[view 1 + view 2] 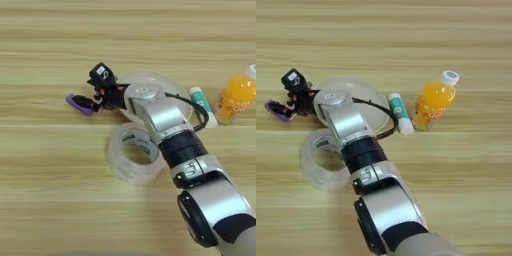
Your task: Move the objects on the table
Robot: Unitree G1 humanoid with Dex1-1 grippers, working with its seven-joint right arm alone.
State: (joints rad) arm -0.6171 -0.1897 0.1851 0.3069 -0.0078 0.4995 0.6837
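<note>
A small purple block (77, 104) lies on the table (50, 200), left of the round beige plate (150, 80). My right gripper (93, 90) reaches left across the plate and stands open. One black finger (101, 72) is raised, and the other finger (91, 104) lies over most of the block's length. My silver forearm (160, 117) hides much of the plate. A large clear tape roll (131, 156) lies just in front of the plate, beside the forearm. The green-white glue stick (400, 112) and the orange-juice bottle (435, 102) sit right of the plate.
The bottle (237, 97) lies near the right edge in the left eye view. A black cable (387, 120) loops off the forearm toward the glue stick. Bare wood stretches along the far side and the front left.
</note>
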